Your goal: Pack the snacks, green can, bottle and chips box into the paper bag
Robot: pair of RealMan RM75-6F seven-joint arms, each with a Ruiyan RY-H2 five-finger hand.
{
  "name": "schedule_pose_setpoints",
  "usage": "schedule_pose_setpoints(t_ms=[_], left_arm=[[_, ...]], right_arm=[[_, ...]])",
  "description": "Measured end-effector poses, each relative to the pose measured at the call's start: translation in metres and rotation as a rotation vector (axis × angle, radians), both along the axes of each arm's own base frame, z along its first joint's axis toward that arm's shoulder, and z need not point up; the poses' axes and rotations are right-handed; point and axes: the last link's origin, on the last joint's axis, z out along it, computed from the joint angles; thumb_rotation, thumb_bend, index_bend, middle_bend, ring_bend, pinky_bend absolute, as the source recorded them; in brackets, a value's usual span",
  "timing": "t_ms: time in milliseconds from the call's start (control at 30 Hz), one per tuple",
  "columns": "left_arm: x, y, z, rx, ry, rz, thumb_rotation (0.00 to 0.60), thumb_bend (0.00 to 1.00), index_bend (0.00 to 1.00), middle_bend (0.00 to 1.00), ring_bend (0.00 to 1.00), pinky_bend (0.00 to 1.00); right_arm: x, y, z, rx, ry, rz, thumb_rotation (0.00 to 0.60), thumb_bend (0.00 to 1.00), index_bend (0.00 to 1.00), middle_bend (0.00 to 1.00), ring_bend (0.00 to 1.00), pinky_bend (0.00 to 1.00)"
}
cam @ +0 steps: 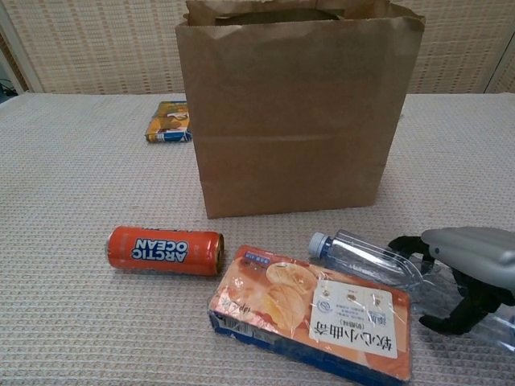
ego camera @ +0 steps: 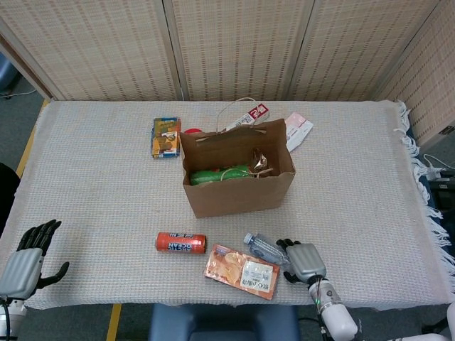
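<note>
The clear plastic bottle (cam: 378, 263) lies on its side near the table's front edge, cap toward the standing brown paper bag (ego camera: 238, 177), and the right hand (cam: 467, 265) lies over its body with fingers curled around it, though a firm grip cannot be confirmed. Just beside the bottle rests the orange chips box (cam: 314, 314), then the orange can (cam: 166, 250). The left hand (ego camera: 27, 259), fingers spread, hovers at the table's front-left corner, holding nothing.

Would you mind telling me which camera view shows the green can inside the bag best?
The head view: it looks down into the open paper bag, where the green can lies on its side. The chest view shows only the bag's brown front, which hides the can completely.
</note>
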Motion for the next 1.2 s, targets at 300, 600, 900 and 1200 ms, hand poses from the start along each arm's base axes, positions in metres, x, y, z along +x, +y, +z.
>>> schedule_pose_setpoints(t_ms=[300,600,900,1200], left_arm=[[0.0,0.0,0.0,-0.004,0.0,0.005,0.6,0.33,0.0,0.0,0.0,0.01],[0.001,0.002,-0.002,-0.008,0.003,0.008,0.6,0.33,0.0,0.0,0.0,0.01],[0.001,0.002,-0.002,-0.01,0.001,0.012,0.6,0.33,0.0,0.0,0.0,0.01],[0.0,0.001,-0.002,-0.02,-0.012,0.017,0.6,0.33,0.0,0.0,0.0,0.01]], right_arm=[[0.023,-0.012,0.046,-0.152,-0.201,0.035,0.6,0.4,0.55,0.53,0.55,0.72],[0.074,-0.027,0.119,-0.284,-0.497,0.097,0.6,0.4,0.55,0.53,0.55,0.71],[0.13,-0.055,0.156,-0.391,-0.658,0.242,0.6,0.4,0.55,0.53,0.55,0.7],[0.177,-0.108,0.157,-0.524,-0.573,0.323,0.6,0.4,0.55,0.53,0.55,0.68]])
